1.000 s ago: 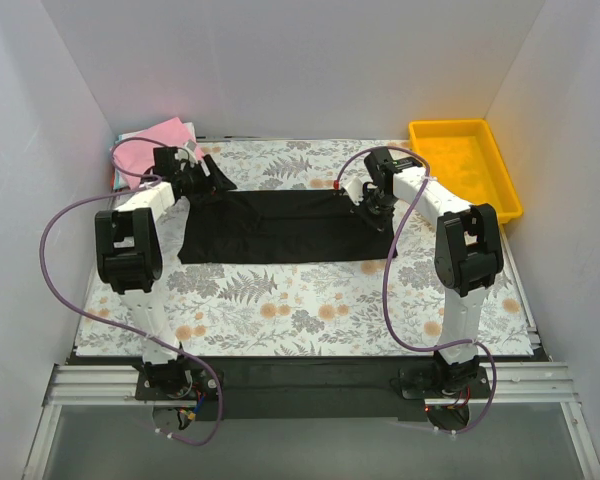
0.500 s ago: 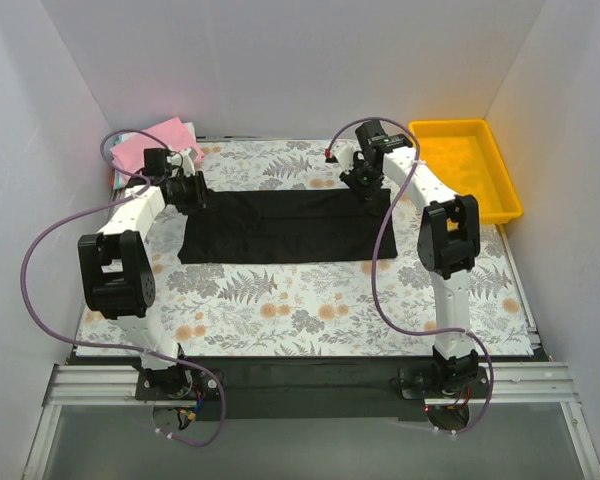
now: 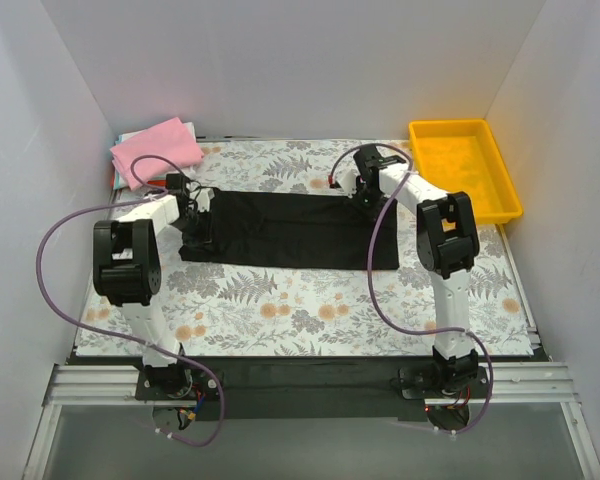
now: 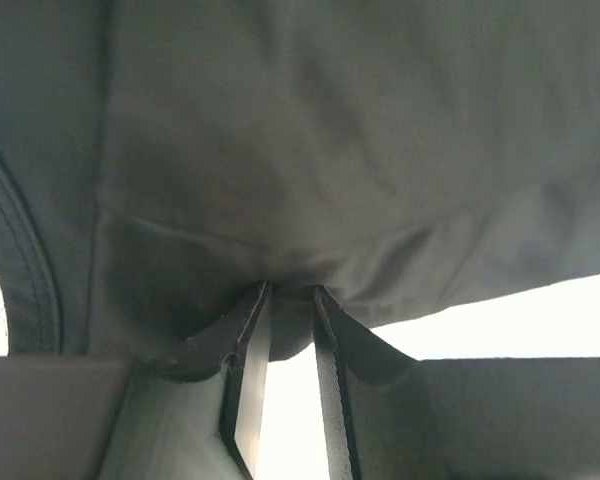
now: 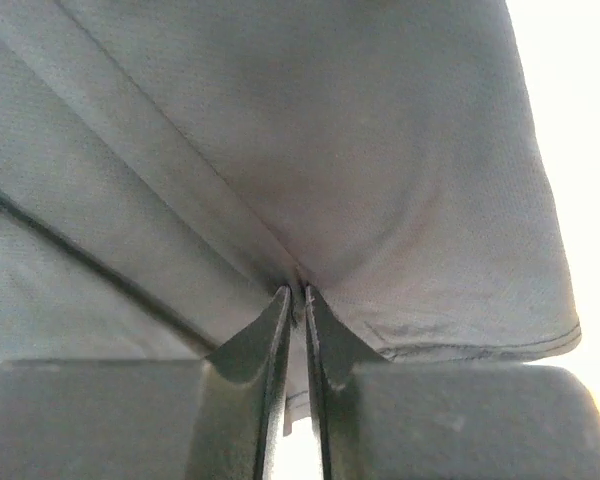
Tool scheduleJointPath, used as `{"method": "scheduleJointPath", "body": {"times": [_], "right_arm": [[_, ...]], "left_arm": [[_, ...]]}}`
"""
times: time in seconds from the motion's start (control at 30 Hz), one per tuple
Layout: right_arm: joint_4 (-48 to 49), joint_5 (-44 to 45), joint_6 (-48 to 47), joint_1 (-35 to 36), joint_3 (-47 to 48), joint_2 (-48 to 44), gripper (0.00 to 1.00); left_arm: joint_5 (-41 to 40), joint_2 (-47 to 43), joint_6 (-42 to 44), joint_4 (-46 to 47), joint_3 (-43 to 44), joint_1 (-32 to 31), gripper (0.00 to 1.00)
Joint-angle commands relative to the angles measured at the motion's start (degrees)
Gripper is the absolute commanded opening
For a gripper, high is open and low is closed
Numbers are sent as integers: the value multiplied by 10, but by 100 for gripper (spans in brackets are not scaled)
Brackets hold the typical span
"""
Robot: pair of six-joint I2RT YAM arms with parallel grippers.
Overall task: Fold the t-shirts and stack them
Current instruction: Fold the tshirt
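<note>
Black t-shirt point(image 3: 290, 228) lies flattened into a long band across the middle of the floral table point(image 3: 310, 300), already folded lengthwise by the look of it. I have both arms on it: left gripper point(image 4: 288, 292) at the band's left end, right gripper point(image 5: 298, 292) on the far edge near its right end.

In the right wrist view the jaws are nearly together with a pinch of black cloth drawn in between the tips, so that's a firm hold on the shirt. In the left wrist view the jaws are narrow and cloth is bunched at the tips. I read that as a grip too, but a bright slit shows between the fingers lower down, so I can't be sure how much fabric is caught.

Pink t-shirt point(image 3: 155, 145) sits folded at the far left corner, near the band's left end but apart from it. Yellow tray point(image 3: 460, 125) is at the far right, not involved.

My call on the step: grasping for the next fold of the black shirt. The next move calls for opening the right gripper and letting go of the cloth there, with the band still long. After that it goes to the stack by the pink one. The risk is the left pinch slipping.
</note>
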Motion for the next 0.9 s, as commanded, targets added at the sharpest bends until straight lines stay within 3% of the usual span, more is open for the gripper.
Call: {"method": "scheduleJointPath", "body": {"times": [0.0, 0.17, 0.27, 0.3, 0.4, 0.47, 0.6, 0.77, 0.87], "right_arm": [[-17, -1, -12, 6, -110, -62, 15], [-21, -65, -12, 54, -277, -169, 15], [-33, -139, -3, 171, -375, -242, 17], [-39, -192, 2, 203, -394, -268, 18], [-42, -304, 33, 279, -393, -304, 20], [-43, -335, 47, 282, -368, -313, 21], [-47, -291, 46, 243, -322, -332, 21], [-41, -226, 35, 190, -312, -317, 20], [-27, -194, 50, 173, -301, -285, 18]], "left_arm": [[-44, 54, 10, 20, 66, 1, 22], [-13, 221, 29, -18, 248, -27, 20], [-4, 332, 44, -42, 436, -67, 20], [0, 363, 48, -57, 579, -83, 20], [8, 439, 12, -69, 757, -90, 23], [18, 373, -33, 20, 701, -86, 25], [50, 186, -46, 174, 441, -84, 36], [110, 108, -47, 120, 334, -92, 36], [110, 80, -39, 122, 207, -132, 31]]}}
